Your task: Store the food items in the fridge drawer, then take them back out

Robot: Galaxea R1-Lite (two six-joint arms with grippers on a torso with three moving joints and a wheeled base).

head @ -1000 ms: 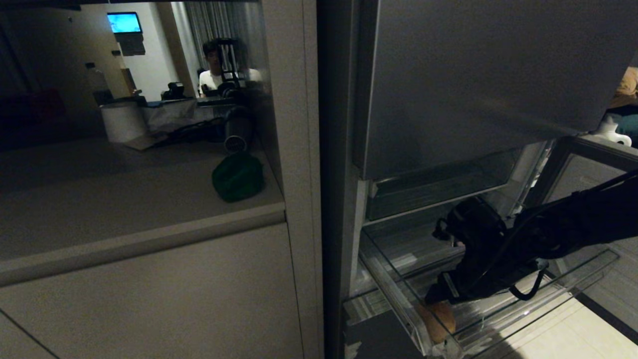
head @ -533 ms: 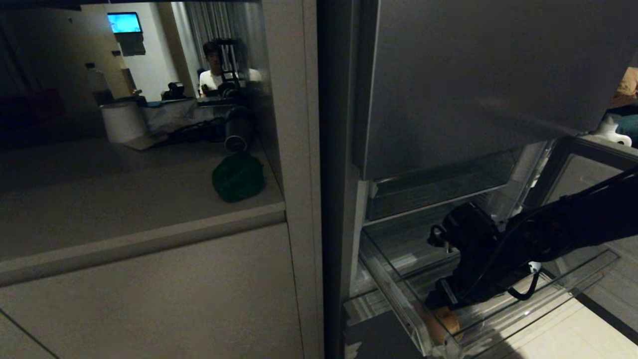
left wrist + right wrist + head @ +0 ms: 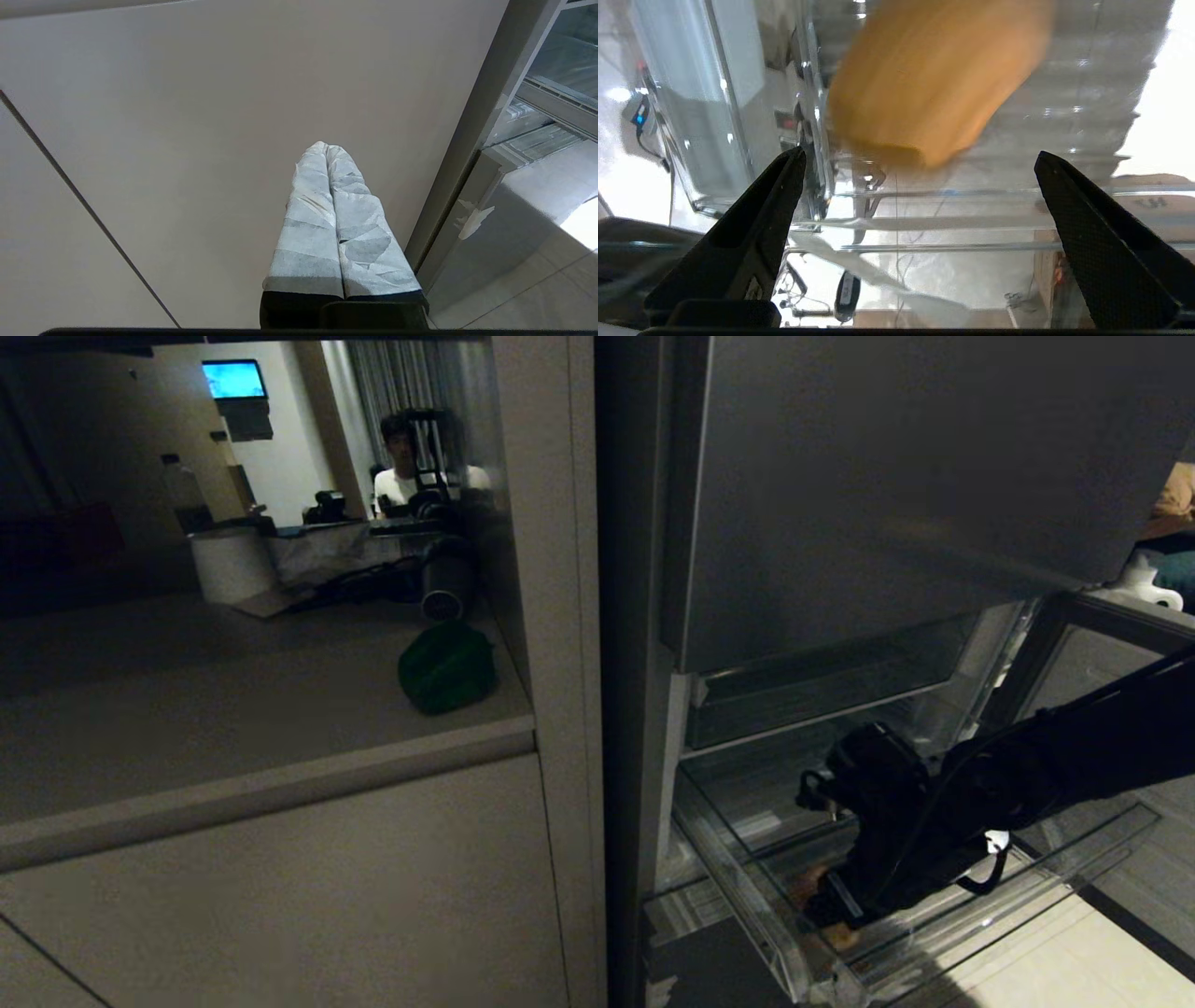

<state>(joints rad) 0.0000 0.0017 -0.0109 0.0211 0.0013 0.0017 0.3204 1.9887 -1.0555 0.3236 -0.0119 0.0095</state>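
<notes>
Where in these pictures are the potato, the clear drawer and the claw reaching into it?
potato (image 3: 934,79): right wrist view, on the middle of its tan skin.
drawer (image 3: 747,905): head view, on its clear side wall.
right claw (image 3: 920,158): right wrist view, midway between its two wide-apart black tips.

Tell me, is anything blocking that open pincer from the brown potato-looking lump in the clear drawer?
Nothing visible does. In the wrist view the right pincer stands open with the potato just beyond its tips, clear space between them. Both sit inside the pulled-out fridge drawer, whose clear walls lie to the sides, not between.
</notes>
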